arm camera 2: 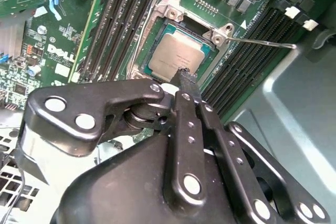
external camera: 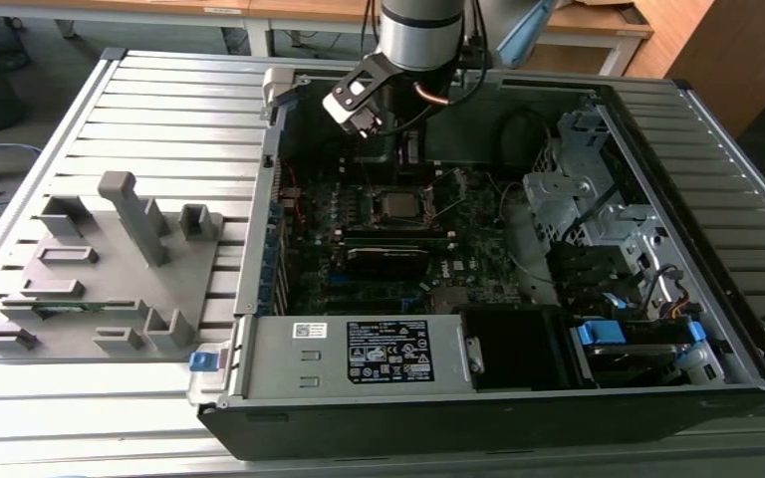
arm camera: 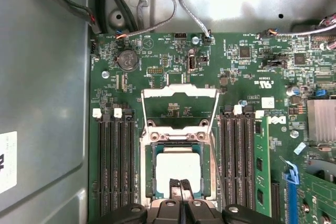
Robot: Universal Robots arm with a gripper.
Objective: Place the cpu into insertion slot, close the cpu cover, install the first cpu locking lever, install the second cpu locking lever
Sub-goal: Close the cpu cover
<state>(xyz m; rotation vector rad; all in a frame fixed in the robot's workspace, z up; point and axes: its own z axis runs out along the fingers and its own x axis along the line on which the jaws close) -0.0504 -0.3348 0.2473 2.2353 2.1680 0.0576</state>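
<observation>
At the exterior view's left, a grey moulded fixture [external camera: 104, 289] sits on the slatted desk [external camera: 156, 90], well apart from the work, probably a holder for parts. Just beside it is the open computer case [external camera: 263, 199], laid flat so that the motherboard faces up and the arm can come in from above. Near the middle of the board, the cpu [arm camera: 178, 166] already lies flat and square inside the insertion slot [arm camera: 145, 166]. The pincer [arm camera: 180, 183] hangs over the chip's near edge with its two fingertips drawn together and nothing between them; in the second wrist view the tip looks to be touching or just above the metal top, perhaps to seat it. The cpu cover [arm camera: 180, 92] stands swung back beyond the socket, its window clear of the chip, so it is not yet closed. One thin locking lever [arm camera 2: 262, 41] sticks out sideways, unlatched. Banks of long black memory slots [arm camera: 113, 166] flank the socket closely and leave little room. At the exterior view's right, a metal drive cage [external camera: 582, 189] and dark cables [external camera: 522, 129] crowd that side.
</observation>
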